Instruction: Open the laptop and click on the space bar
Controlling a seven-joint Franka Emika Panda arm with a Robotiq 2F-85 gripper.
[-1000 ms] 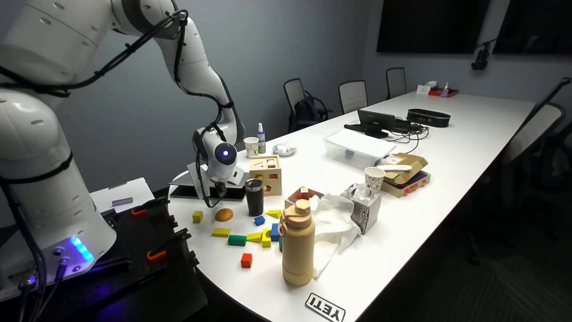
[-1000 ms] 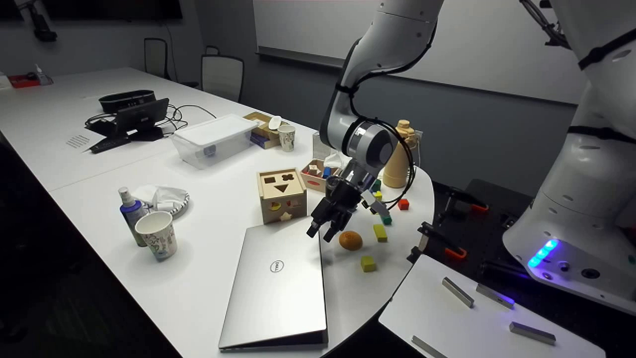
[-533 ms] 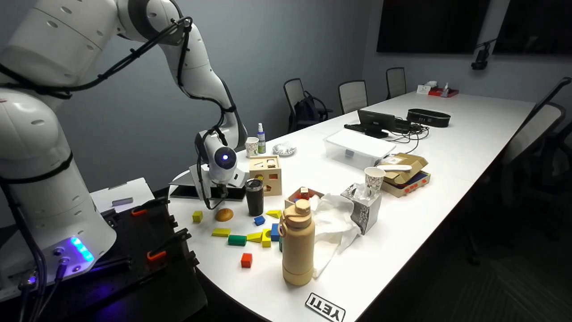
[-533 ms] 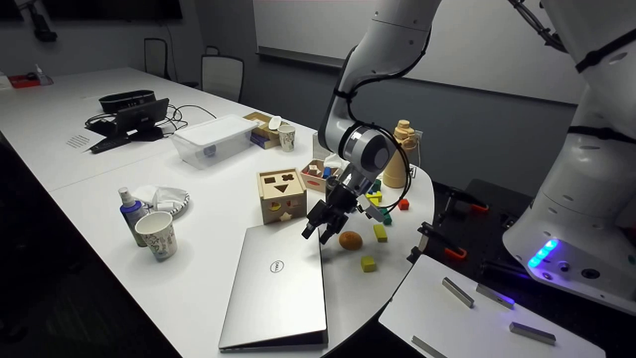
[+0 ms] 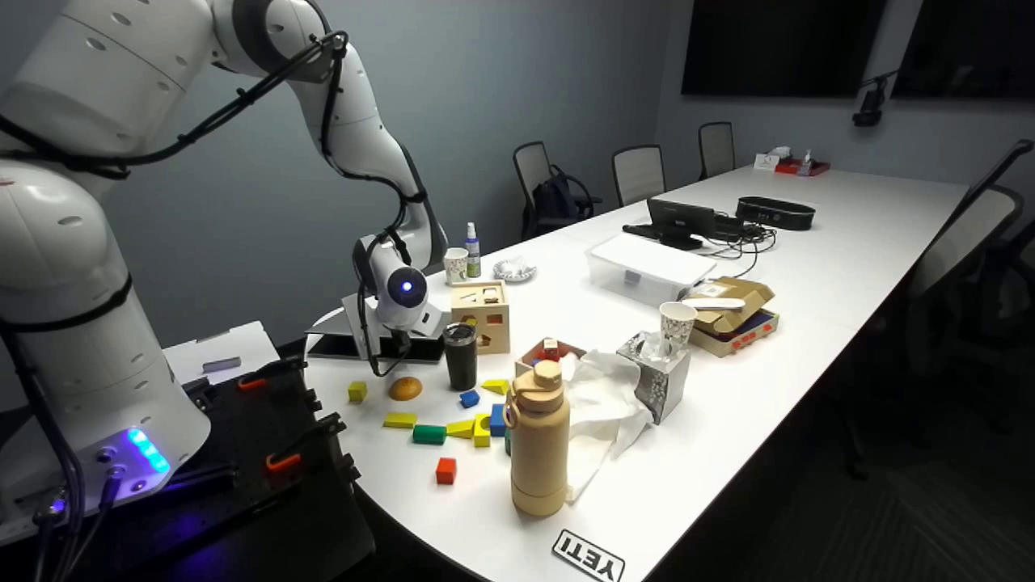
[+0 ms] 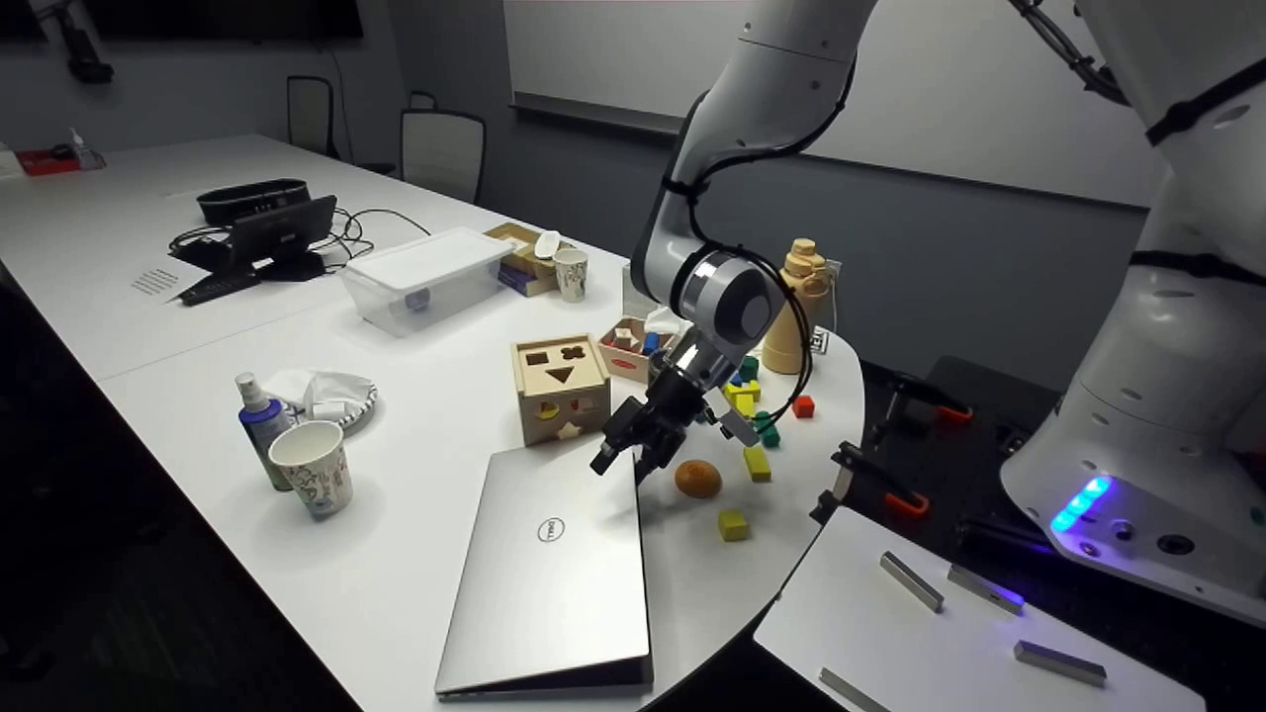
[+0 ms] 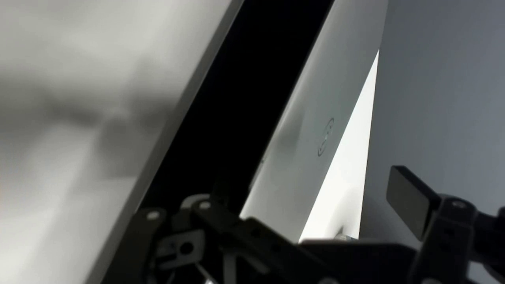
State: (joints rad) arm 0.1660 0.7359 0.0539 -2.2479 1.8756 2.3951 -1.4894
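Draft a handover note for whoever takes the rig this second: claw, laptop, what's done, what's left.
Claw: open, at the robot-facing edge of the laptop. One finger is over the lid; the other's tip is lost in the dark around the gap beneath, so contact is unclear.
Laptop: silver Dell on the table, by the wooden shape box.
Done: the lid is only slightly ajar.
Left: raise the lid fully, then press the space bar, which no view shows.
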